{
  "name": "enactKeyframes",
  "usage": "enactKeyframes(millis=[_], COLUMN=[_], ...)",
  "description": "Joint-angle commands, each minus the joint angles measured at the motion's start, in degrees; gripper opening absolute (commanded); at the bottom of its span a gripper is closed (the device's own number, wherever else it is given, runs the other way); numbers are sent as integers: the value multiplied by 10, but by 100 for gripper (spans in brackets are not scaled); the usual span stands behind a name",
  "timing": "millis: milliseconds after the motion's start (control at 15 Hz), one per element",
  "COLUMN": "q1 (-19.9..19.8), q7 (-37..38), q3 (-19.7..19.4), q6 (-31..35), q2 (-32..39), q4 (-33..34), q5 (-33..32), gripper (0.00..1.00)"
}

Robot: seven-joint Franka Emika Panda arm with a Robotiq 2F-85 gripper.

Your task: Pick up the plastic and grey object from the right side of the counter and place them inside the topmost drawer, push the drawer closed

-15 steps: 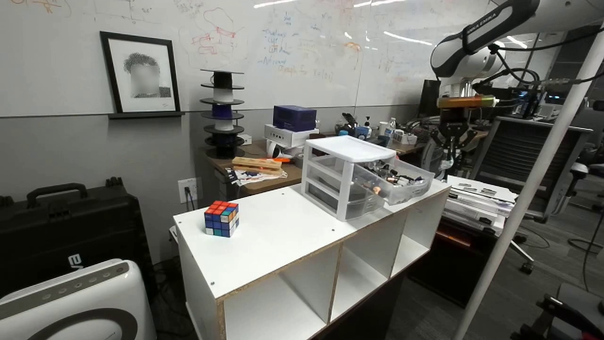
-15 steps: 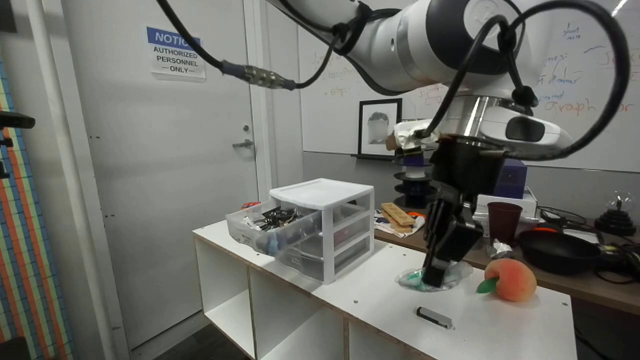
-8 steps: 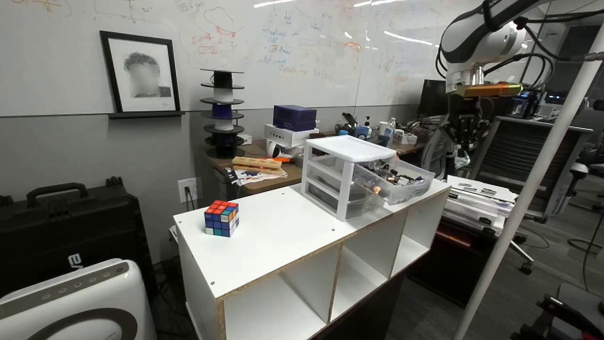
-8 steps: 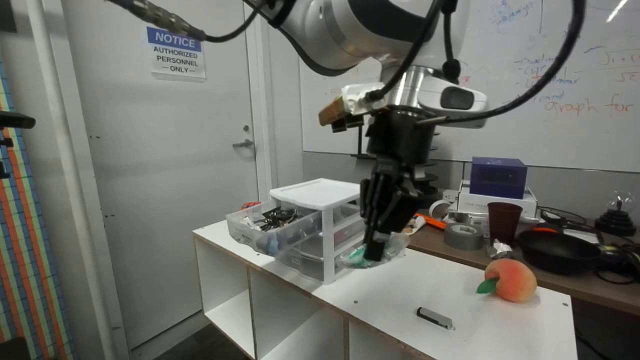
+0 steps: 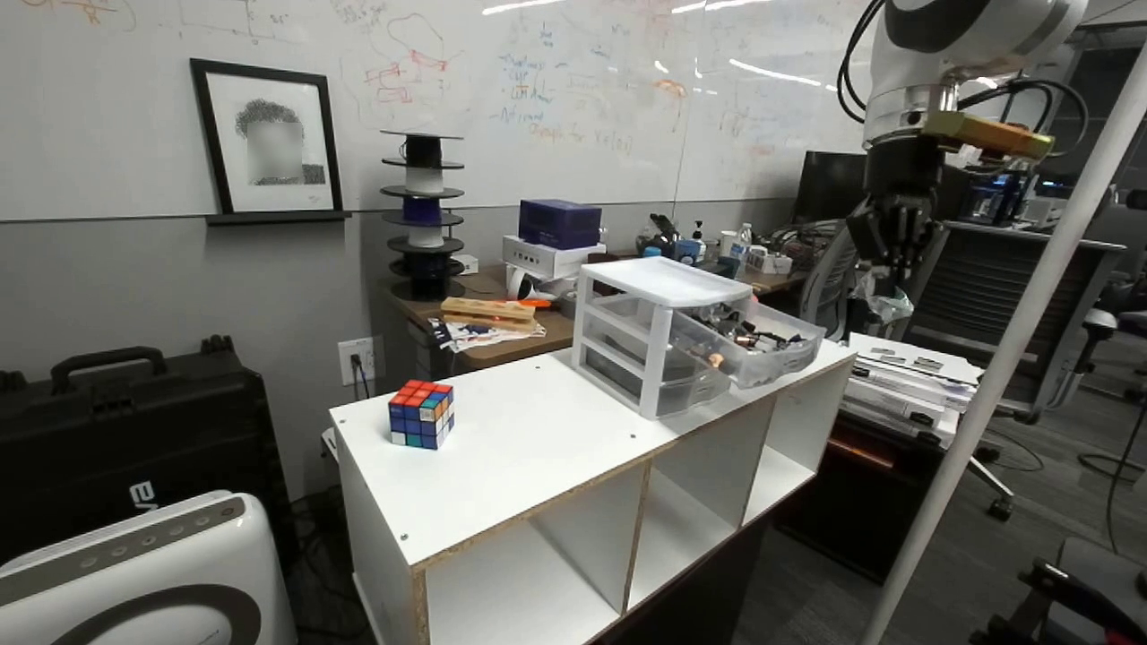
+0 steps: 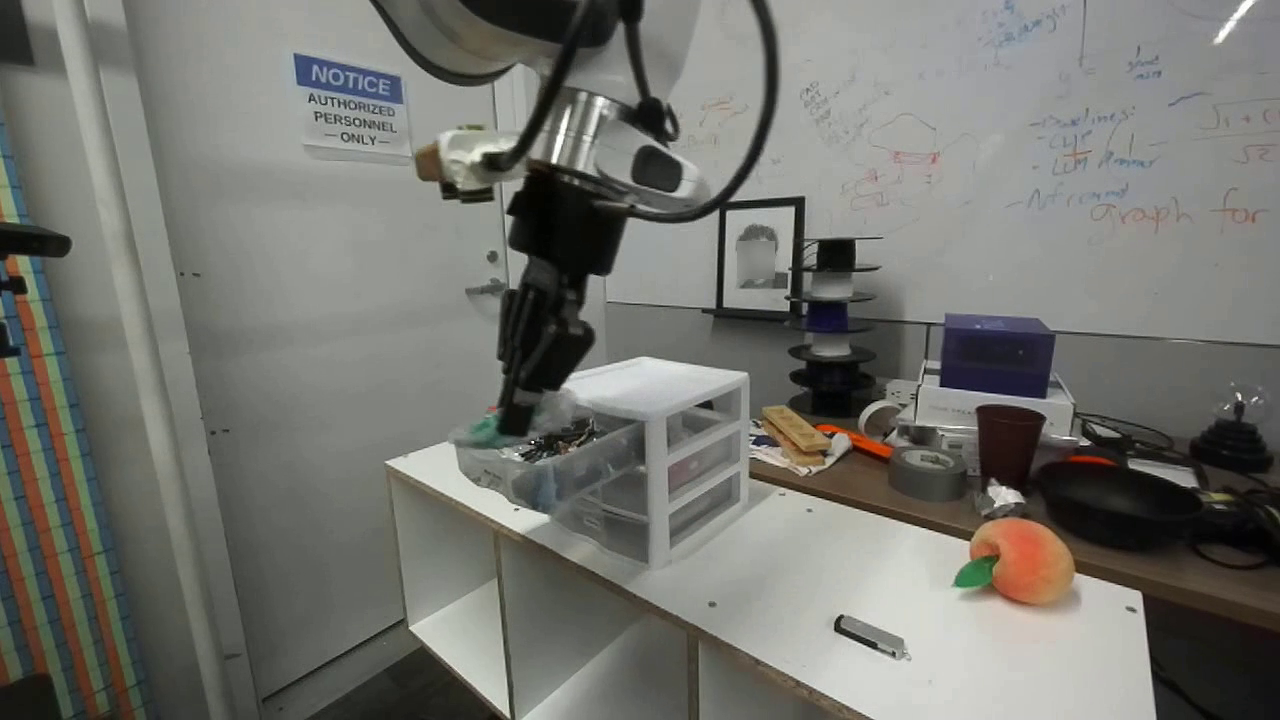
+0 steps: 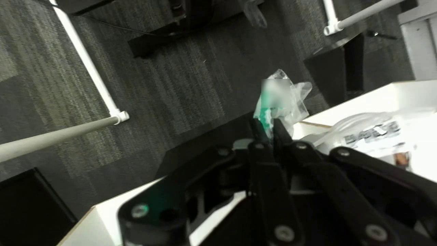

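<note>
Leftmost in an exterior view, a plastic bag, clear with green, hangs in the air, pinched by the gripper. It should be light, limp and slippery, best held by a gathered fold; its contents are too blurred to tell. Next comes the topmost drawer, pulled out; the bag is apart from it, and loose plastic could catch on the rim. Farther right, the grey object lies flat on the counter; it is probably light, stiff and smooth, best taken near its middle, low, across its narrow width.
</note>
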Motion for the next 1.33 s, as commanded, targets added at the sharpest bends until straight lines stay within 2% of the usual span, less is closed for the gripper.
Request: enactKeyframes(millis=[0,200,533,867,1267], q1=[34,70,89,82,67], q7=[-25,-4,35,110,165], q3=[19,44,71,73,64], q6=[7,26,136,254,315], q2=[-126,-206,-242,-205,-119], q4=[-108,-167,-198,-176,-140], q5=[79,145,184,179,158], gripper=[2,2,2,2,2])
